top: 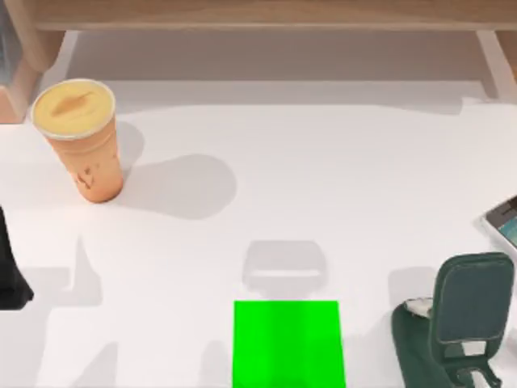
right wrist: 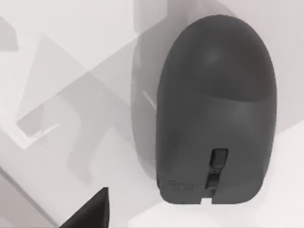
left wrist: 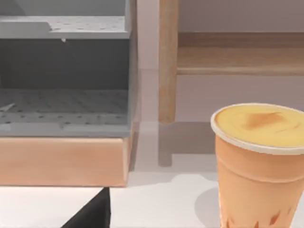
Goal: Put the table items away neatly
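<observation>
Green comes first: the bright green pad [top: 288, 343] lies at the front of the table [top: 323, 178], in the middle. Just to its right stands the dark green stand [top: 464, 319]. A bit farther back, at the right side, lies the smartphone [top: 505, 217].

My right gripper [right wrist: 90, 213] hangs close over the dark grey mouse [right wrist: 216, 114], which lies flat on the white top. I see one dark tip beside it, not touching it. I cannot tell how wide that grip is, and it holds nothing that I can see.

My left arm [top: 8, 275] waits at the left side. Its left gripper [left wrist: 92, 213] looks toward the orange cup [top: 81, 141], which stands upright at the far left with no lid on. I cannot tell how wide this one is either, and it has no hold of the cup. Behind the cup is a grey rack [left wrist: 64, 95] on a wooden base.

I think the mouse is the next thing to pick up. Its back is round and smooth, so a crooked squeeze could make it slip out. The cup is tall, so a bump from the side could tip it over. The smartphone lies far to the right, so a push could slide it off.
</observation>
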`<control>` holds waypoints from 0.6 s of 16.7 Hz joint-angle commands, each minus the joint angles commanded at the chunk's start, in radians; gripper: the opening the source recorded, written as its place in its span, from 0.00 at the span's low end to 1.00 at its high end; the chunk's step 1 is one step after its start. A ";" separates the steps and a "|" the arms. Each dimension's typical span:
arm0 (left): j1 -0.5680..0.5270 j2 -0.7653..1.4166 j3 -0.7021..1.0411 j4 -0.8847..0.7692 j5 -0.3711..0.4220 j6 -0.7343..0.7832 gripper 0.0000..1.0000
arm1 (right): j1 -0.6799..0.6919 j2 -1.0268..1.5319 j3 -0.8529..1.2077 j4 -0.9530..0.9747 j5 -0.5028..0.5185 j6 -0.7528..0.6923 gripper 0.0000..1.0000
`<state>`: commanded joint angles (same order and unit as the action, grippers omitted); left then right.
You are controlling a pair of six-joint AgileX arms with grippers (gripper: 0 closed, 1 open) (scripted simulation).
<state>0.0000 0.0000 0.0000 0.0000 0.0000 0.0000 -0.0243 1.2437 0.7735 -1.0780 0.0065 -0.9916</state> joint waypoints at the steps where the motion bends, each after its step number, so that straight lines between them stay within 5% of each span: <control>1: 0.000 0.000 0.000 0.000 0.000 0.000 1.00 | 0.000 0.013 0.009 -0.012 0.000 -0.011 1.00; 10: 0.000 0.000 0.000 0.000 0.000 0.000 1.00 | 0.001 0.044 -0.028 0.043 0.000 -0.013 1.00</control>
<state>0.0000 0.0000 0.0000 0.0000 0.0000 0.0000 -0.0230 1.2875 0.7450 -1.0354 0.0064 -1.0048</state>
